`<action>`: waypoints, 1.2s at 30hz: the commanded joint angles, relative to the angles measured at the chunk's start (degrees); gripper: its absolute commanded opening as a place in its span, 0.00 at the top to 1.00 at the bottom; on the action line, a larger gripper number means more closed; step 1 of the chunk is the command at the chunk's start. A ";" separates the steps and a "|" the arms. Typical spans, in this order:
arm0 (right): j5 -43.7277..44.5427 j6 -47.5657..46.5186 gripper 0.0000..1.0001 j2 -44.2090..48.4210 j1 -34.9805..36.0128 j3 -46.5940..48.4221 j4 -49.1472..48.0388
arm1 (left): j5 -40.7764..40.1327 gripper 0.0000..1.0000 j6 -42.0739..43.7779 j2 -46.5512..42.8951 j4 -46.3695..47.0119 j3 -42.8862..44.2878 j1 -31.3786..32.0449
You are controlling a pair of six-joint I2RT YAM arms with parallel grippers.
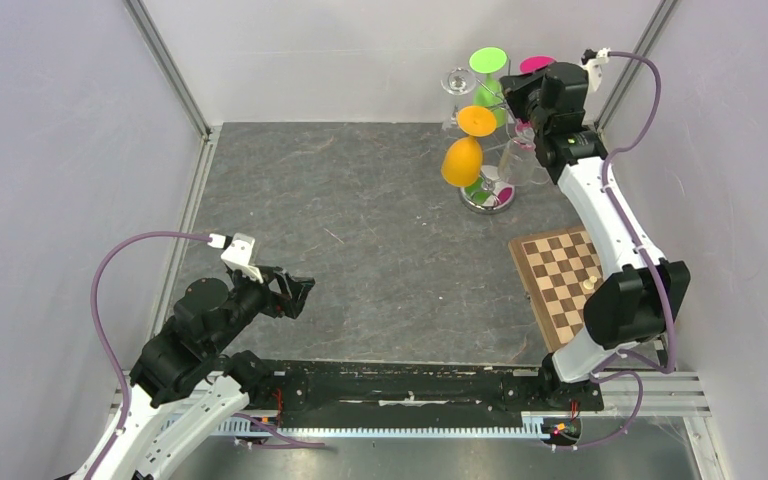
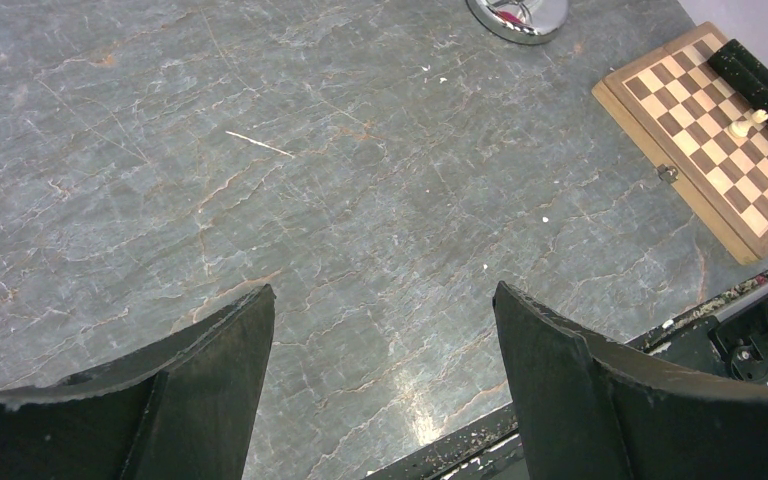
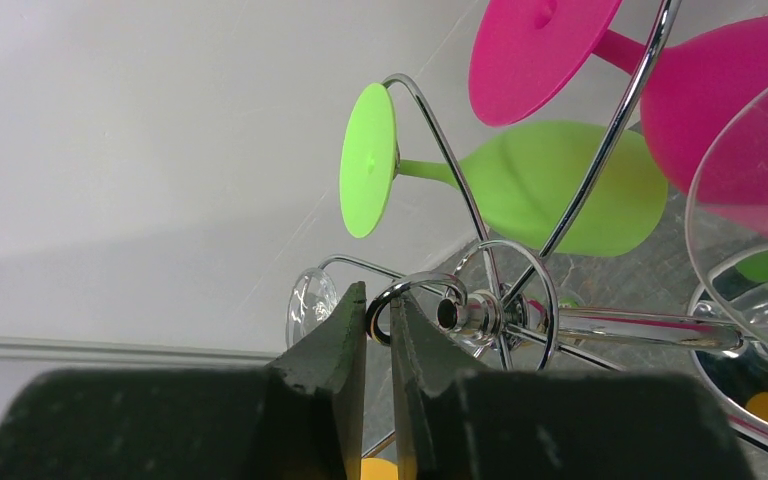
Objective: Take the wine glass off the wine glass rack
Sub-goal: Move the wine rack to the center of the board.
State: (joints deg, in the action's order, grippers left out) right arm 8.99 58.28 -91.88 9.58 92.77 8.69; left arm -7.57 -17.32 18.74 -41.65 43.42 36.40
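Right now my right hand is up at the crown of the shiny chrome wire wine glass rack. Its fingers are pressed nearly together and, as far as the wrist view shows, pinch one curled scroll of the rack. I judge this to be the gripping step, since no glass is off yet.

Beside that scroll hang a lime-green wine glass, a hot-pink wine glass and a clear wine glass. Next I need a hold on a stem rather than on wire. Then I must slide outward along the arm so the foot clears the curl without tipping the rack.

The overhead view adds what my wrist misses: an orange wine glass on the rack's near-left side, and the mirrored base standing on the grey stone table. A wooden chessboard lies just nearer than the rack. My left hand hangs well apart from the rack, fingers spread wide, holding nothing.
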 commanded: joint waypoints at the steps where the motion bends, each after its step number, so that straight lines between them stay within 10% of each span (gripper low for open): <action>1: 0.21 2.23 1.00 3.37 1.21 10.28 -21.86 | -0.78 0.13 -1.72 0.09 1.39 -0.15 0.07; 36: 1.78 -2.02 1.00 4.32 10.61 12.62 -24.75 | -0.60 0.13 -1.65 0.69 1.40 -0.18 0.07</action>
State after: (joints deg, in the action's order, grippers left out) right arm 9.78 55.37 -95.64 19.20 99.66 11.18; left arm -7.55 -17.32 18.76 -41.65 43.42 36.40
